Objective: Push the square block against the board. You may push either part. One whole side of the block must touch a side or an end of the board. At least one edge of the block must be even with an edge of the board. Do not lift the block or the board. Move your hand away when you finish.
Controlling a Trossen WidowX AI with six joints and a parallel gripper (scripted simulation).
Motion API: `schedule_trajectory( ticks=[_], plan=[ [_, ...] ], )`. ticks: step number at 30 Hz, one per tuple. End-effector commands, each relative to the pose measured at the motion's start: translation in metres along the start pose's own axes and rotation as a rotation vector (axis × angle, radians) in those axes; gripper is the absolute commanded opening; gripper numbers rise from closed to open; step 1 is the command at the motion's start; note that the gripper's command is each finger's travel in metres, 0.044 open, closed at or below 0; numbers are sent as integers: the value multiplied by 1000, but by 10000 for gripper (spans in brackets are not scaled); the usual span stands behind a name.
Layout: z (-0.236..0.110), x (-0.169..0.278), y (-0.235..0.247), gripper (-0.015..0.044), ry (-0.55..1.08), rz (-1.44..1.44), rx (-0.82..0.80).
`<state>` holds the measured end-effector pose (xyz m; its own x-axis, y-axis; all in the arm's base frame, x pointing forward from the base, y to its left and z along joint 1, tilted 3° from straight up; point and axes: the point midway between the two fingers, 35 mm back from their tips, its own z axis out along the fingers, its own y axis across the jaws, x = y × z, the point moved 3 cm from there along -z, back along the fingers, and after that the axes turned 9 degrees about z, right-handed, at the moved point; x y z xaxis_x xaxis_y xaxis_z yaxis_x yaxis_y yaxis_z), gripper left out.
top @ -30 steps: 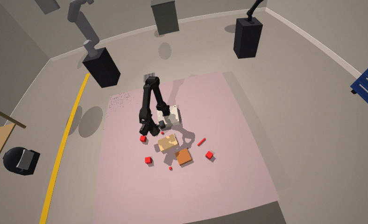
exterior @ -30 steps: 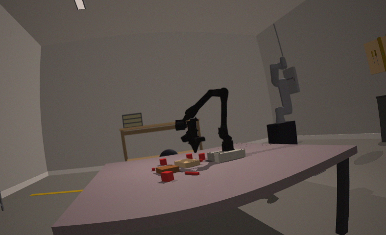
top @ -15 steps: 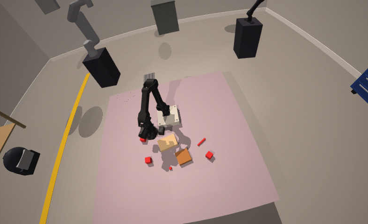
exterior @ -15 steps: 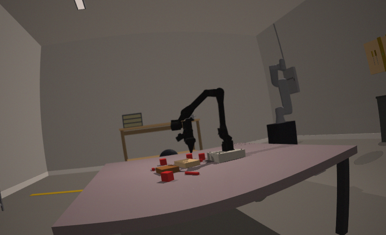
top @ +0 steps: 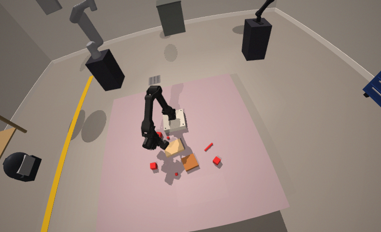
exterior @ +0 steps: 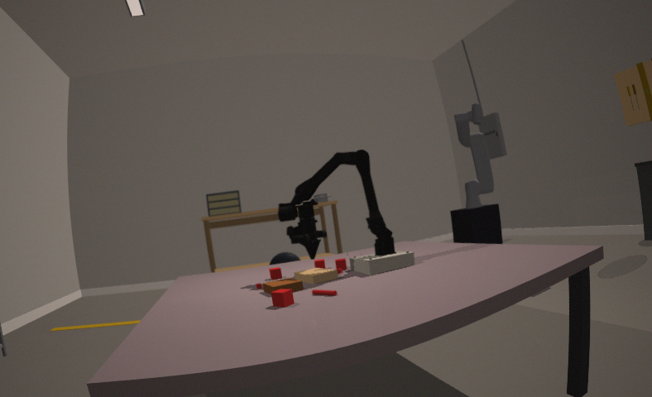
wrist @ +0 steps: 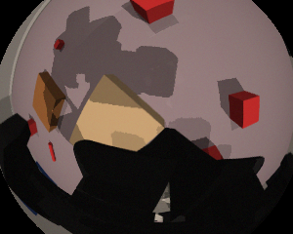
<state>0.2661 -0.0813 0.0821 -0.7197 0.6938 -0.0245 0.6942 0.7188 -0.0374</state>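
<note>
The orange square block point(top: 189, 162) point(exterior: 282, 286) point(wrist: 46, 101) and the tan board point(top: 174, 147) point(exterior: 315, 275) point(wrist: 118, 120) lie flat on the pink table. They are apart, with a narrow strip of table between them in the wrist view. The block lies beyond the board from the arm's base, a little to the right in the top view. My gripper point(exterior: 313, 255) point(wrist: 168, 133) is shut and empty. It points down with its tips above table height, close to one corner of the board in the wrist view. The fingers hide part of the board's near edge there.
Red cubes point(top: 153, 166) point(top: 216, 160) point(exterior: 282, 298) point(wrist: 244, 109) stand around the two parts. A red stick point(top: 208, 146) point(exterior: 323, 292) point(wrist: 52, 151) lies to the right in the top view. A small red piece point(top: 176, 173) lies past the block. The white base plate point(top: 180, 116) stands behind the board.
</note>
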Motion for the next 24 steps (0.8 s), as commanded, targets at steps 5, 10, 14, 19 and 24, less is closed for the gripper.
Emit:
schedule_trajectory(
  ticks=[5, 10, 14, 19, 24],
  plan=[
    [0, -16, 14, 0, 1, 256, -2],
    [1, -25, 22, 0, 1, 430, -2],
    [2, -32, 28, 0, 1, 563, -2],
    [2, -33, 29, 0, 1, 586, -2],
    [54, -34, 30, 0, 1, 609, -2]
  ],
)
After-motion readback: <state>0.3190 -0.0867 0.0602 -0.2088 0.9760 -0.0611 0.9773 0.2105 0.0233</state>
